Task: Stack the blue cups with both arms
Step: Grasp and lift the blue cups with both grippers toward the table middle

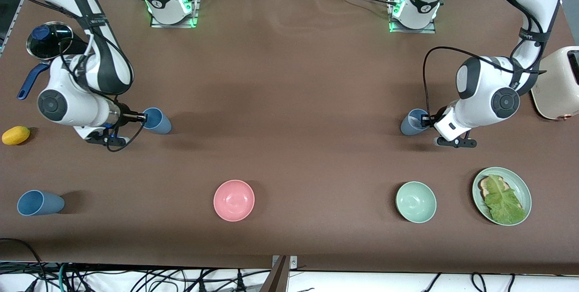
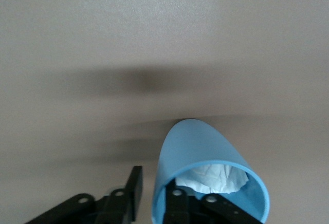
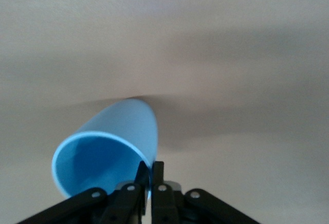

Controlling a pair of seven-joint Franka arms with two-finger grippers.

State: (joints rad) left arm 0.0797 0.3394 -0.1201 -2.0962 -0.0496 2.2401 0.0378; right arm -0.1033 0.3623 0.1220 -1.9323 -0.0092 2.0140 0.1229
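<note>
Each gripper has its fingers astride 1 wall of a cup: right gripper clamped on the blue cup at mid-left of the frame, left gripper still closing on the greyer cup at mid-right. The rim-only pinch could let either cup pivot or slip, misaligning the stack.

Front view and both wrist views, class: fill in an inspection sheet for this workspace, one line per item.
Surface: brown table, bare mid-span.
Job's things: three blue cups; one in the right gripper, one at the left gripper, third cup upright near the front edge.
Clutter: pink bowl, green bowl, plate with lettuce, lemon, pot, toaster.
Grippers: right pinches a cup rim, left is still closing on one.
Cables: along both arms.
Surroundings: wires below the table edge.
</note>
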